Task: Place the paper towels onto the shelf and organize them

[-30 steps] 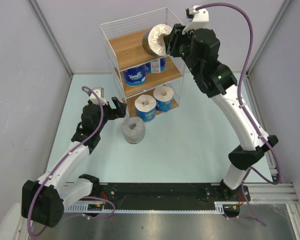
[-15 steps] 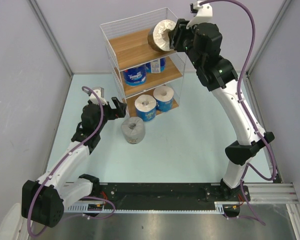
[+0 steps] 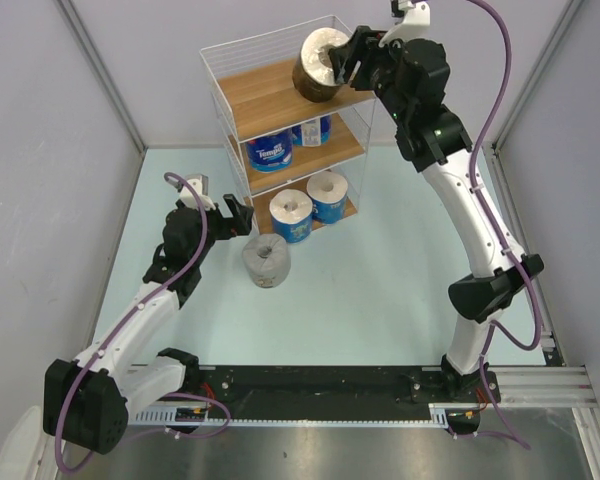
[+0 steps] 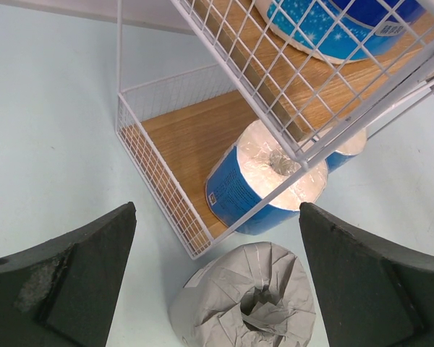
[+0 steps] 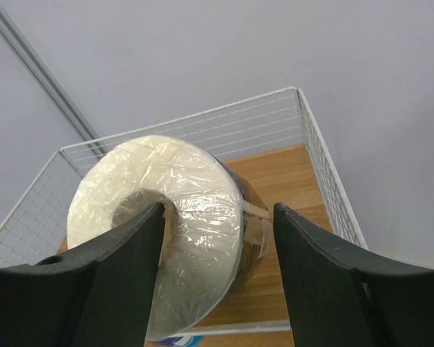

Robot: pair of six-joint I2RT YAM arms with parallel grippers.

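left gripper [image 3: 238, 218]: left of centre in the top view; fingers spread wide with nothing between them, hanging over the grey roll.
grey roll [image 4: 246, 303]: lies core up on the table [image 3: 400, 260], just outside the front corner of the shelf [image 3: 265, 95]; not shelved.
bottom-tier blue rolls [image 3: 291, 215]: two side by side on the lowest board, cores up, centre of the top view.
middle-tier blue rolls [image 3: 272, 152]: two on the middle board, partly hidden by the wire.
black-wrapped roll [image 3: 320, 65]: upper centre of the top view, at the right end of the top board, tilted, core turned toward the right gripper; looks to rest on the board.
right gripper [image 5: 217, 213]: fingers parted, one at the core mouth, the other beside the wrapper with a sliver of board showing between; reads as no pinch.
done: five of six paper towels are on the shelf.
left: the grey roll; bare board on the top tier's left could take it. the tilted black-wrapped roll may want straightening.
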